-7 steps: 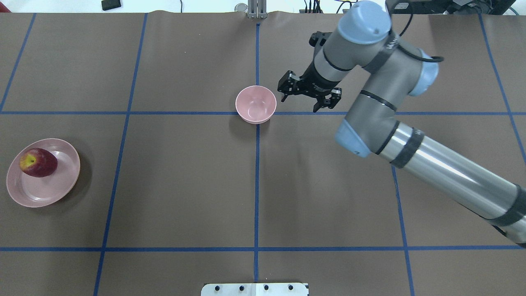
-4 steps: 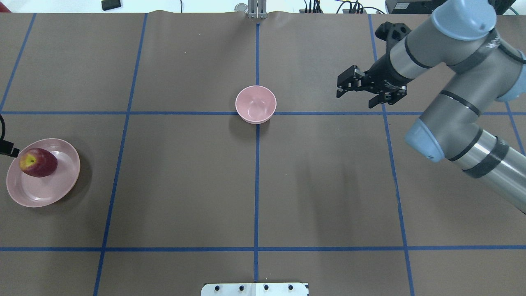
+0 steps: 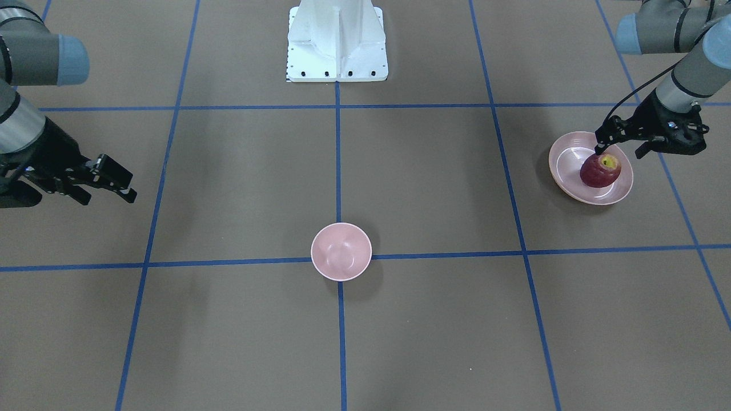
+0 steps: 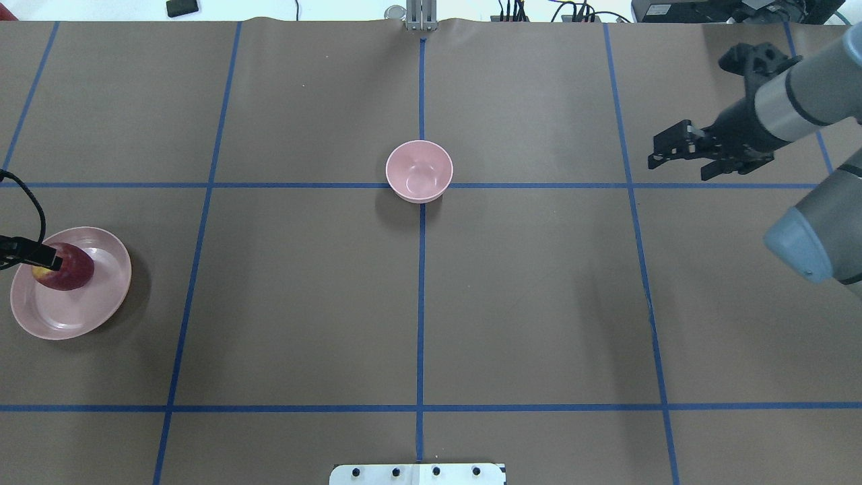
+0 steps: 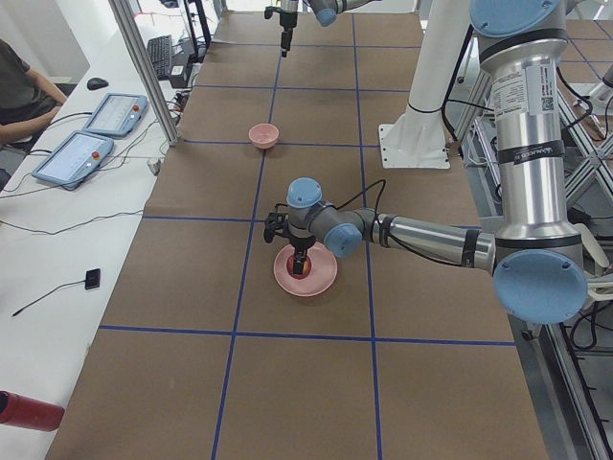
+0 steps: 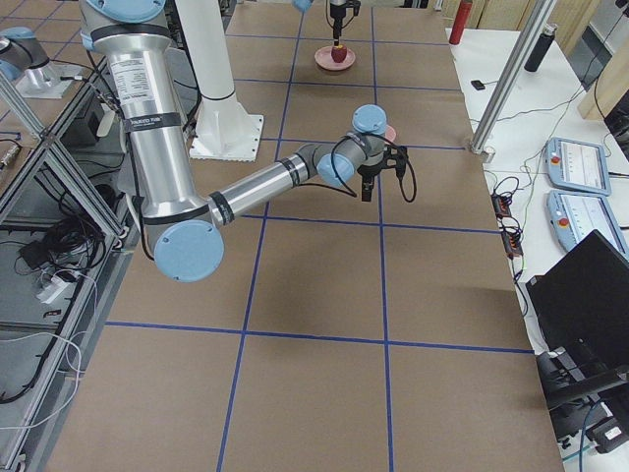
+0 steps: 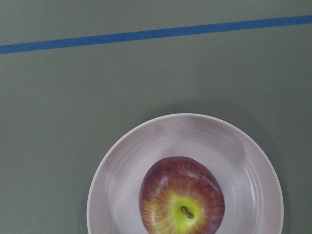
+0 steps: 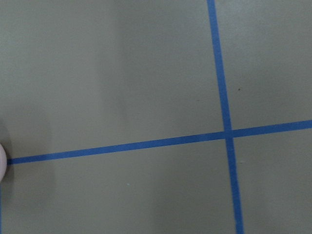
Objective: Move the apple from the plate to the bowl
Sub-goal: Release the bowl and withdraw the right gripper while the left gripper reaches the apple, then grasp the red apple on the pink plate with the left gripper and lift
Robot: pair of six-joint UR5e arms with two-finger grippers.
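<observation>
Our left gripper (image 3: 619, 149) hangs over the plate's (image 3: 571, 165) rim with its 2 fingers spread wide and nothing between them. In the overhead view only 1 fingertip (image 4: 42, 256) shows, lying across the apple's (image 4: 73, 271) 9 o'clock edge, and we cannot tell whether it touches the fruit. The apple sits on the plate (image 4: 101, 296), toward its 11 o'clock side in that view. In the left wrist view the apple (image 7: 182, 202) has its stem dimple and yellow patch turned up, and the plate (image 7: 243, 161) shows around it. Our right gripper (image 4: 677, 168) is also wide open and holds nothing. It hovers above the brown table (image 4: 539, 303), well apart from the bowl (image 4: 419, 170), at the bowl's 3 o'clock. The bowl stands upright and empty where 2 blue lines (image 4: 303, 185) cross. Seen from overhead, the plate lies far off between the bowl's 8 and 9 o'clock. In the front view we see the right gripper (image 3: 108, 197) at the far side of the bowl (image 3: 341, 252) from the apple (image 3: 599, 171).
</observation>
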